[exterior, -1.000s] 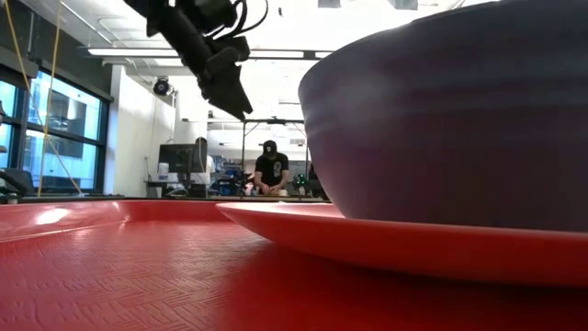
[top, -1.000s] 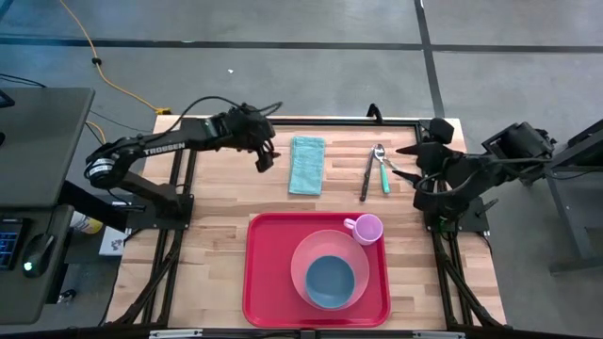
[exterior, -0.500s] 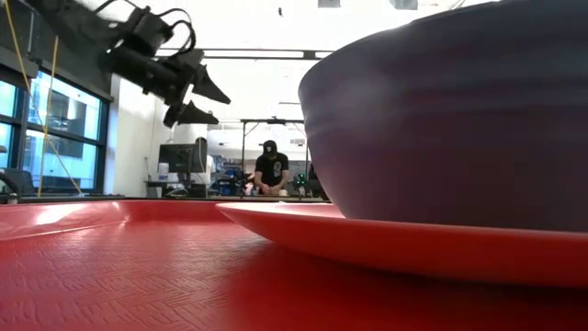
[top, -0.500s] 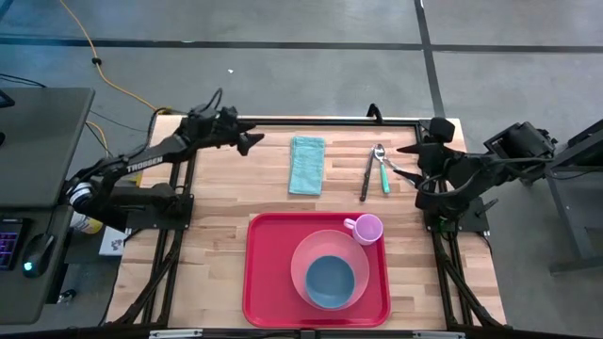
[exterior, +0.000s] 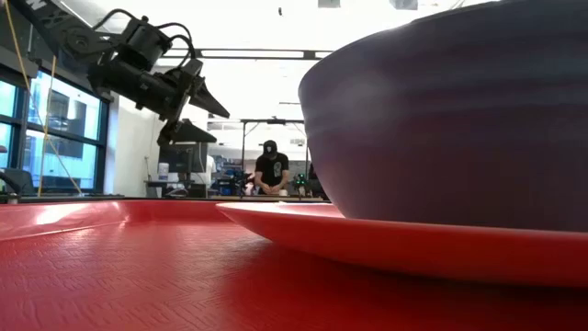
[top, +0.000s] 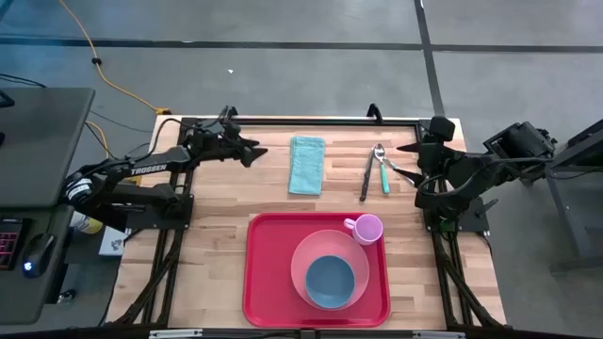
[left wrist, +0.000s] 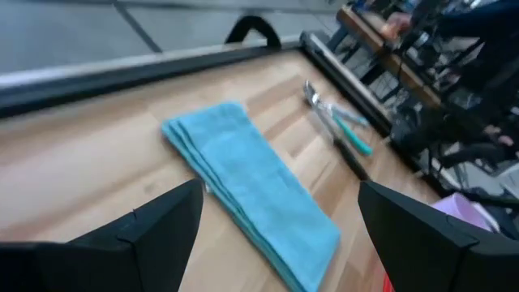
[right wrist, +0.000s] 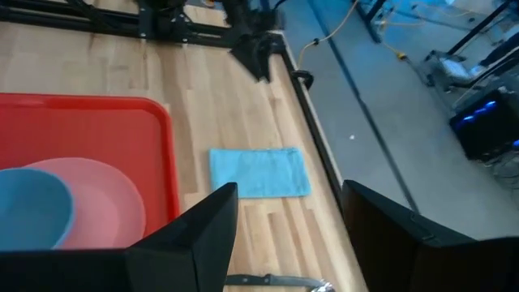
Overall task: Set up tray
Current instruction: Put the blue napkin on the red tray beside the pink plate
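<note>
The red tray [top: 261, 273] lies at the table's near middle. On it sits a pink plate [top: 303, 254] holding a blue bowl [top: 330, 281], and a pink cup [top: 366, 229] stands at its far right corner. A folded teal cloth [top: 306, 165] lies flat on the wood beyond the tray. My left gripper [top: 254, 151] hovers open just left of the cloth [left wrist: 251, 191], pointing at it nearly level. My right gripper [top: 403, 160] hangs open at the far right, above the table, with nothing between its fingers.
A teal-handled spoon [top: 382, 168] and a dark knife [top: 366, 176] lie side by side right of the cloth. Bare wood runs left of the tray. A black frame rail [top: 301, 120] borders the far edge. A person stands in the room behind [exterior: 269, 170].
My left gripper has tipped from pointing down to nearly level and has rolled. It has sunk lower and drawn a little toward the table's left edge, still open, now facing the cloth. The cloth and dishes have not moved.
</note>
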